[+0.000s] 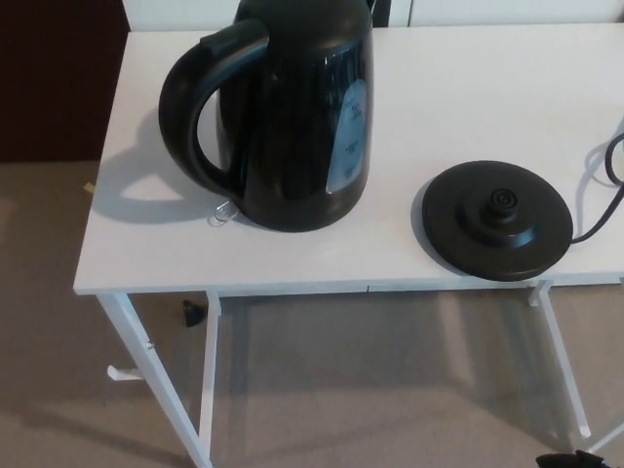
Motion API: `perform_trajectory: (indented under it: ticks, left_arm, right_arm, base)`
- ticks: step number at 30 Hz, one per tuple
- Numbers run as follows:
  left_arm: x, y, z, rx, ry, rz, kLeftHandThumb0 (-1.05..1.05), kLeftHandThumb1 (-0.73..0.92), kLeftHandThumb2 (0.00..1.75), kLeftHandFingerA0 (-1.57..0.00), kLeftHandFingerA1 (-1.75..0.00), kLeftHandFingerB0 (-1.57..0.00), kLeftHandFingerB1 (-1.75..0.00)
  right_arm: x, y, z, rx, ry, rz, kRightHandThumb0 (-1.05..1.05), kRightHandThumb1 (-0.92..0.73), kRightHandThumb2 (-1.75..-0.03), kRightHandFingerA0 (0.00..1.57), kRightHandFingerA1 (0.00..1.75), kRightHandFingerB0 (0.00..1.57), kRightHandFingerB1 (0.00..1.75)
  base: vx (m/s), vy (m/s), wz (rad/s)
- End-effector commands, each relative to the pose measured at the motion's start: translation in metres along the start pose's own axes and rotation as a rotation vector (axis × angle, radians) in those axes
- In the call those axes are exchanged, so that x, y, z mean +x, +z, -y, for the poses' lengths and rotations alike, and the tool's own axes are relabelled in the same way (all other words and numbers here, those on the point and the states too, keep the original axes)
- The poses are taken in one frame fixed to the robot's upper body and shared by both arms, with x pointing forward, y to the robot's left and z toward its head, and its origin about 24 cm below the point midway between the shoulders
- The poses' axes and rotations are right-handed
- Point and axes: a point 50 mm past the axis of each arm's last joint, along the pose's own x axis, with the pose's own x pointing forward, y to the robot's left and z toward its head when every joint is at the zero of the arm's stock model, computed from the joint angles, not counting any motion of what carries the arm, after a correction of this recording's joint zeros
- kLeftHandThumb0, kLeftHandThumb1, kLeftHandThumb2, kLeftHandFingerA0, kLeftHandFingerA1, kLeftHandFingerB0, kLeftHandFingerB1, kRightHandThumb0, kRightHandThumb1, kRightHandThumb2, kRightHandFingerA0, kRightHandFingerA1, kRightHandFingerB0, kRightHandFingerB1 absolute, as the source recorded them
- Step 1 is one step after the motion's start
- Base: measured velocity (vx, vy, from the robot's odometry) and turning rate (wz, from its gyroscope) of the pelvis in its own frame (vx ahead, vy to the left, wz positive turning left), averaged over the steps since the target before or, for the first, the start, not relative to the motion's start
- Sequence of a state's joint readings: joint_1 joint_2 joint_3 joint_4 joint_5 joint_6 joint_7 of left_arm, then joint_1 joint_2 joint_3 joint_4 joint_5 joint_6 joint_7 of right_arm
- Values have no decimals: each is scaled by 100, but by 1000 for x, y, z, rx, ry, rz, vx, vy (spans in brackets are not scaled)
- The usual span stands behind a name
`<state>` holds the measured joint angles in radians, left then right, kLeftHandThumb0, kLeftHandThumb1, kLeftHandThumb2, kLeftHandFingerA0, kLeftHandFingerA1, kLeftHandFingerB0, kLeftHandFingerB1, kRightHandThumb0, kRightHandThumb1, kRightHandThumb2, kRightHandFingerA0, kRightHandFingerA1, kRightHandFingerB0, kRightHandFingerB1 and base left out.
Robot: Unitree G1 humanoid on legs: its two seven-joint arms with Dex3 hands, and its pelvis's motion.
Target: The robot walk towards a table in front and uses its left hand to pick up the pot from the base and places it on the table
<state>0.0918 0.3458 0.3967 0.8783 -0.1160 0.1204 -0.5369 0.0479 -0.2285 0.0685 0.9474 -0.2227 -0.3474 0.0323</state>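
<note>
In the head view, the black pot (292,117) stands upright on the white worktop (468,88), towards its left half and close to the front edge. Its handle (185,97) points left. The round base (492,219) lies to the right, well apart from the pot and bare on top, with its cord (610,161) running off the right side of the picture. A small wire clip (222,213) lies just beside the pot's foot. Neither the left hand nor the right hand shows, so I cannot tell how the fingers stand. A dark shape (575,458) at the bottom right corner is too cut off to name.

Judged from how things lie, the pot is already off the base and set down, so the placing looks done.

The risks from here are small. The pot stands near the front edge, and a careless sweep of an arm across the worktop could nudge it, or catch the handle and tip it. The cord could also snag and drag the base.
</note>
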Motion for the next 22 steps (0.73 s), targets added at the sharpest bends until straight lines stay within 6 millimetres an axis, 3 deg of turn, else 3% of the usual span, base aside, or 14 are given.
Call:
perform_trajectory:
  ticks: [1,4,13,22]
  left_arm:
    - [2,-11,13,429,-32,25,-79,65,98,0,-15,0,-13]
    - [3,-11,15,436,-36,36,-83,67,98,0,-13,0,-9]
    - [4,-19,16,506,-35,4,-81,65,96,0,-14,0,-9]
    - [6,-13,16,600,-25,13,-82,63,97,0,-16,0,-11]
  right_arm:
    - [-5,-2,16,58,-109,27,-51,-73,-60,41,45,31,38]
    - [-1,4,20,53,-110,37,-50,-73,-60,41,46,31,38]
    - [-7,-3,21,68,-118,34,-52,-72,-60,42,47,30,38]
    - [-4,1,21,81,-127,36,-49,-72,-61,41,47,30,38]
  base:
    - [0,0,0]
    - [0,0,0]
    - [0,0,0]
    - [0,0,0]
